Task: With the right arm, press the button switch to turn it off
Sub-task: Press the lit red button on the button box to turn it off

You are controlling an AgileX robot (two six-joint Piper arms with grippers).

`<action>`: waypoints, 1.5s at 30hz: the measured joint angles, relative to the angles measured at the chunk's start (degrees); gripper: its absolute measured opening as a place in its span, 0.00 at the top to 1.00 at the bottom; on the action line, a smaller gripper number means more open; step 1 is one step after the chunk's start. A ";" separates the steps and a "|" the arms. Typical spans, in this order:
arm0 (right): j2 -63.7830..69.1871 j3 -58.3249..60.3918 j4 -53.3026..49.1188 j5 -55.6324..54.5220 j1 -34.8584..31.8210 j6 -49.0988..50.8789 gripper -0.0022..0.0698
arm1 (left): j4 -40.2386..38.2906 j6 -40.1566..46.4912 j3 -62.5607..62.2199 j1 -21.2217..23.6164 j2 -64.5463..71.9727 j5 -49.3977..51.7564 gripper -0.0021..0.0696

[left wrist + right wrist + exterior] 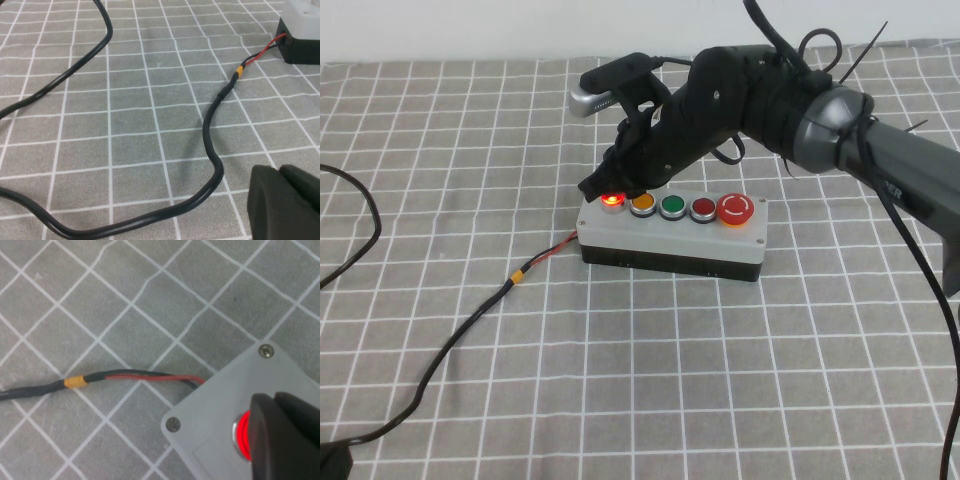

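Your right tool (603, 187) is at the left end of the grey switch box (670, 242), which sits mid-table (740, 380) on a checked cloth. Its fingers are pressed together with nothing between them. Their tip is right over the leftmost button (612, 201), which glows red; you cannot tell whether they touch it. To the right of it run an orange button (642, 203), a green button (672, 206), a dark red button (703, 208) and a big red stop button (736, 209). A black cable (470, 322) leaves the box's left side and trails toward the near left. Your left tool (279, 172) shows in its wrist view and, just the tip, at the near left corner of the high view, fingers closed and empty, over the table near that cable.
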 joint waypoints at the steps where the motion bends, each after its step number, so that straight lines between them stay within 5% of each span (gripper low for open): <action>1: 0.22 0.00 0.12 0.00 0.00 0.10 0.99 | 0.00 0.00 0.00 0.00 0.00 0.00 0.98; 19: -1.44 -4.22 -1.09 6.16 0.00 0.62 0.99 | 0.00 0.00 0.00 0.00 0.00 0.00 0.98; 38: -34.34 -6.96 -13.79 24.94 -0.11 3.40 0.99 | 0.00 0.00 0.00 0.00 0.00 0.00 0.98; 45: -47.18 4.25 -15.32 23.80 -0.11 4.66 0.99 | 0.00 0.00 0.00 0.00 0.00 0.00 0.98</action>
